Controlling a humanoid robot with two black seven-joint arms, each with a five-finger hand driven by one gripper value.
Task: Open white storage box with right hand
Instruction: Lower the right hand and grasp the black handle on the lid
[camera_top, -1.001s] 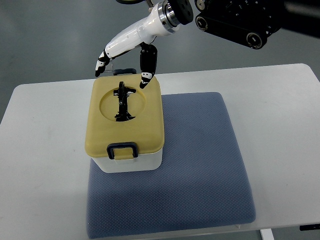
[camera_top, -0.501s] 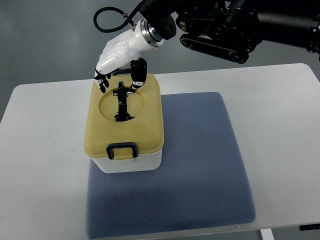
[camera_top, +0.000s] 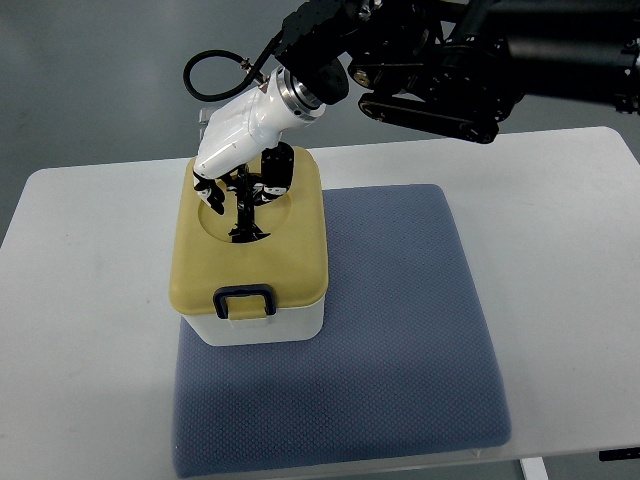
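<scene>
Box (camera_top: 250, 270) upright, latch (camera_top: 245, 300) twd camera

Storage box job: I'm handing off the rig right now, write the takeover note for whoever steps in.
Right hand: over the far end of the lid, fingers curled down around the top of the black handle in the round recess; a firm grip can't be confirmed.
Left hand: not in view.
White storage box: on the blue mat, left part, on the white table. Yellow lid seated; front latch looks down.
Done: hand brought to the handle.
Left: secure the grip, free the lid, lift it off.
</scene>
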